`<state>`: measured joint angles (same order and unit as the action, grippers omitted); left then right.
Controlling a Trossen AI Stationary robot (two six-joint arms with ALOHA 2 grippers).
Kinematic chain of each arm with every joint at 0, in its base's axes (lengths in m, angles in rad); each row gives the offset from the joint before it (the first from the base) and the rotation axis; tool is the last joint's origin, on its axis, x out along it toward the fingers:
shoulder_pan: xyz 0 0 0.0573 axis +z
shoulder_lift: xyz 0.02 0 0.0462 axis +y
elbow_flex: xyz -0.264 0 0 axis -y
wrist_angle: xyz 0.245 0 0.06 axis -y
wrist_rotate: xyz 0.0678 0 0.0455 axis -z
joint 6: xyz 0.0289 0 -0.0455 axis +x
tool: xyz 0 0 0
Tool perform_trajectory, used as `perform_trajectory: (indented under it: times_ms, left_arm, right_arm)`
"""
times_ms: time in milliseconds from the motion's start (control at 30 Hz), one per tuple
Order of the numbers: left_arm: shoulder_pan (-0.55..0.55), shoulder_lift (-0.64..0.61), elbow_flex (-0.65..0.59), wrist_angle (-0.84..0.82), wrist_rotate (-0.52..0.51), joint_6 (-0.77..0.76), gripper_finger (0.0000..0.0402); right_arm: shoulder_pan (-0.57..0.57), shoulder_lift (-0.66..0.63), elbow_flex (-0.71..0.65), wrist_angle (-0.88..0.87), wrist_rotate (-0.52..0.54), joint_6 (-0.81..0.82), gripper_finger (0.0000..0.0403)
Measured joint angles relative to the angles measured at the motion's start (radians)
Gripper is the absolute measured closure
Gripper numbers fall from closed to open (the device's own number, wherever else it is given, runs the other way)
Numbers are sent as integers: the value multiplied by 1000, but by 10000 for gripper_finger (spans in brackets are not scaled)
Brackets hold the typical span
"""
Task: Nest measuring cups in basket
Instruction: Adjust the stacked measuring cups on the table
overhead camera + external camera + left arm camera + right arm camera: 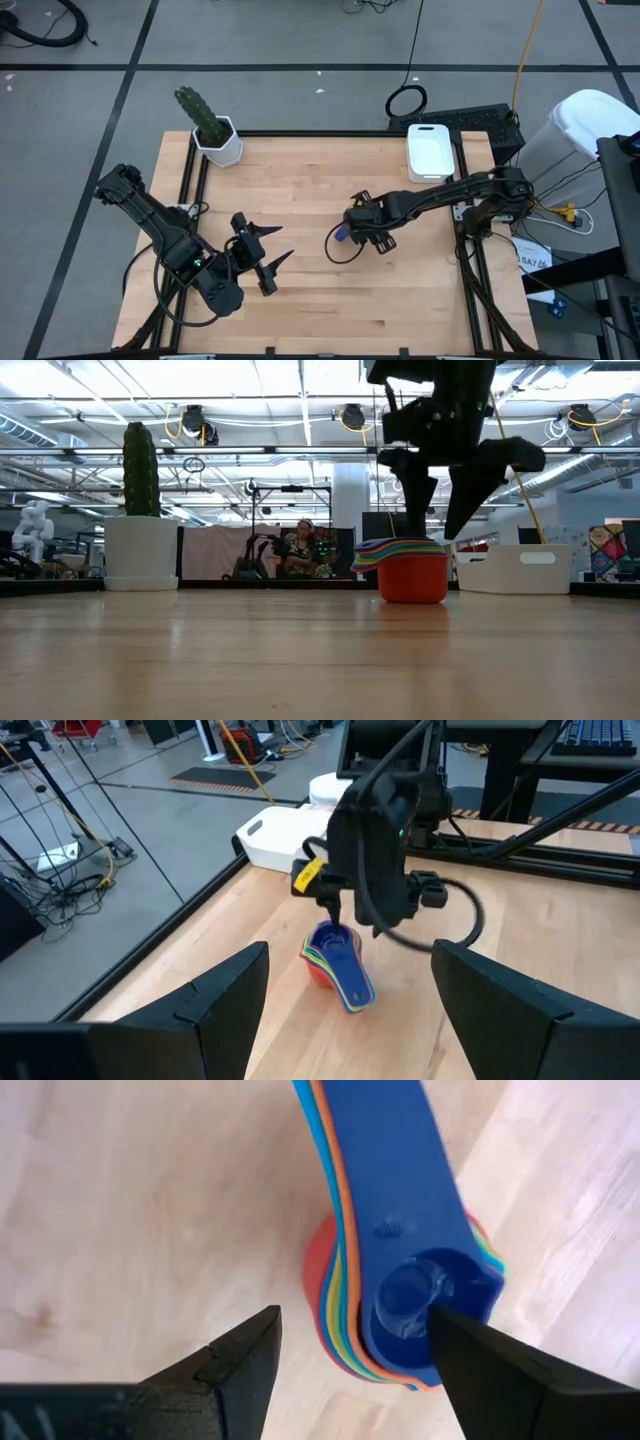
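Note:
The measuring cups (400, 1230) are nested in one stack that stands on the table, red cup lowest (412, 578) and dark blue on top, with the handles fanned to one side (350, 985). My right gripper (352, 1315) is open and points down just above the stack (341, 234). One finger is over the dark blue bowl and the other is beside the stack. The white basket (431, 150) sits at the table's far right edge. My left gripper (285, 243) is open and waits near the table's near left, facing the stack.
A white hexagonal pot with a green cactus (215, 135) stands at the far left corner. Bare wood lies between the stack and the basket (515, 568). A black cable loops from my right wrist (465, 915) down beside the stack. A person sits far off in the room behind.

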<state>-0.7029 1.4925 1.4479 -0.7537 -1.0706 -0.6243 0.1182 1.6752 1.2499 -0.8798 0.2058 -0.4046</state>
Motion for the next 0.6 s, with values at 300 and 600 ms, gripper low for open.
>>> perform_trajectory:
  times_ms: [300,600]
  left_arm:
    - [0,0,0,1,0,-2,119]
    - [0,0,0,4,36,-11,119]
  right_arm:
    - [55,-20,28,66,56,-44,161]
    - [79,76,163,93,52,-115,161]
